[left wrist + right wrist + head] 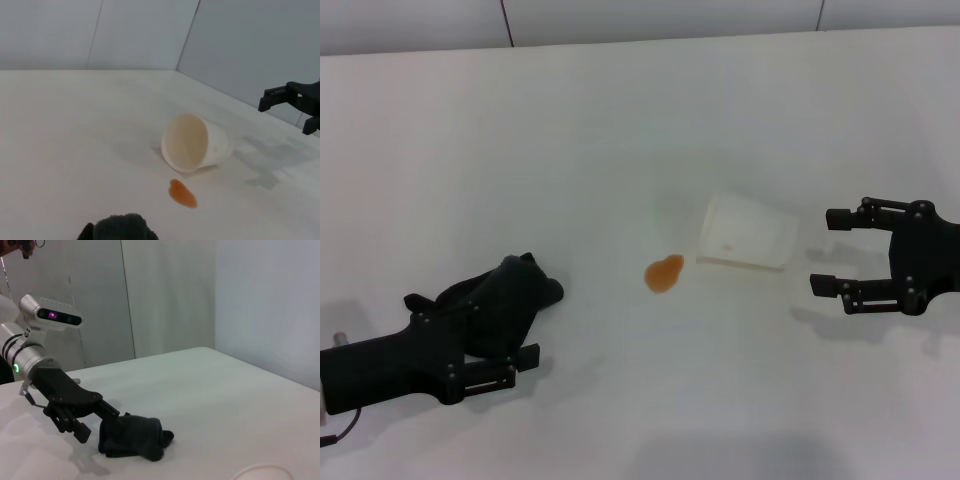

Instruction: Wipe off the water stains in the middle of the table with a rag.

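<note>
The water stains, a small orange blob (664, 274) (183, 194), lie in the middle of the white table (620, 130). At the lower left of the head view the black rag (525, 285) (135, 437) rests on the table, left of the blob. My left gripper (530, 320) (102, 424) is at the rag, its fingers spread wide on either side of the rag's near end. The rag's top (122, 227) shows at the edge of the left wrist view. My right gripper (823, 250) hovers open at the right, holding nothing.
A white cup (745, 235) (192, 142) lies tipped on its side just right of the blob, its mouth facing the left arm. It lies between the blob and the right gripper. Grey wall panels stand behind the table's far edge.
</note>
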